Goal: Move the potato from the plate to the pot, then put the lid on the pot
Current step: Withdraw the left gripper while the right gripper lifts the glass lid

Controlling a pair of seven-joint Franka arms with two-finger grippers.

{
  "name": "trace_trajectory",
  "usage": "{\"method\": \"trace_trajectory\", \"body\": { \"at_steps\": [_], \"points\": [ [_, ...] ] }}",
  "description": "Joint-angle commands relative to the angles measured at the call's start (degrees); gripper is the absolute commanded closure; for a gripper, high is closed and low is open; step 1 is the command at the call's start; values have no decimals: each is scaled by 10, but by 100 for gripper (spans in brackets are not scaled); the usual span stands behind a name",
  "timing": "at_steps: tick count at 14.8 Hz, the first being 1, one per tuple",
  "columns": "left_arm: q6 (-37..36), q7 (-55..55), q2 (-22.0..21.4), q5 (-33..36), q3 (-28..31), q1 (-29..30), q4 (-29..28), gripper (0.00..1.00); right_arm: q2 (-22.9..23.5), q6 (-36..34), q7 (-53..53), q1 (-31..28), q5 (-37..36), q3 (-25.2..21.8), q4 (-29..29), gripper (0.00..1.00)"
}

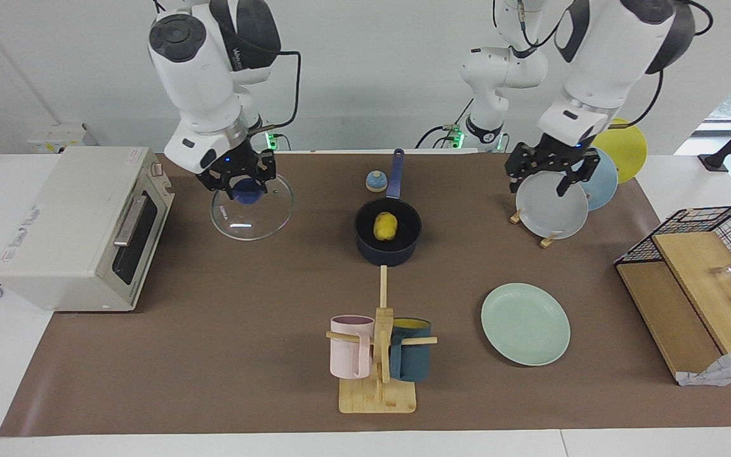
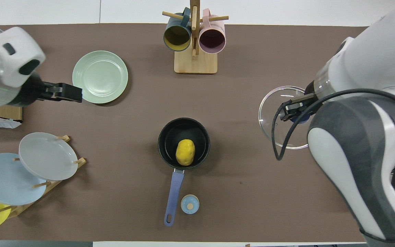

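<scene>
Facing view: the lid [image 1: 251,206] is pinched by its blue knob in the right gripper [image 1: 243,185], raised at nine o'clock from the pot [image 1: 388,238] holding the potato [image 1: 385,226], while the spread left gripper [image 1: 549,171] moves high above the table.

Count at this moment: 1 potato [image 1: 385,226], sat in 1 pot [image 1: 365,251]. 1 glass lid [image 1: 264,216]. 4 plates total: 1 mint-green plate [image 1: 525,324] flat on the counter [image 1: 213,355], plus 3 upright in 1 rack, i.e. grey plate [image 1: 546,212], lt blue plate [image 1: 601,184], yellow plate [image 1: 629,149]. 2 mugs, pink mug [image 1: 349,346] and teal mug [image 1: 411,358], on 1 wooden stand [image 1: 377,395]. 1 bell [image 1: 375,181]. 1 toaster oven [image 1: 67,228]. 2 robot arms, 1 hand each: left hand [image 1: 549,181], right hand [image 1: 238,179].
</scene>
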Motion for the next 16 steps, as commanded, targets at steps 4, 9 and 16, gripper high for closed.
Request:
{"method": "trace_trajectory", "body": {
  "at_steps": [4,9,16],
  "points": [
    [-106,16,-47,20,-9,41,-5,0,23,67,166,113,-2,38,-6,100],
    [-97,10,-57,19,-11,30,-28,0,67,175,246,172,-15,38,-35,100],
    [-95,12,-5,20,-1,23,63,0,61,264,258,208,-19,37,-110,100]
  ]
}}
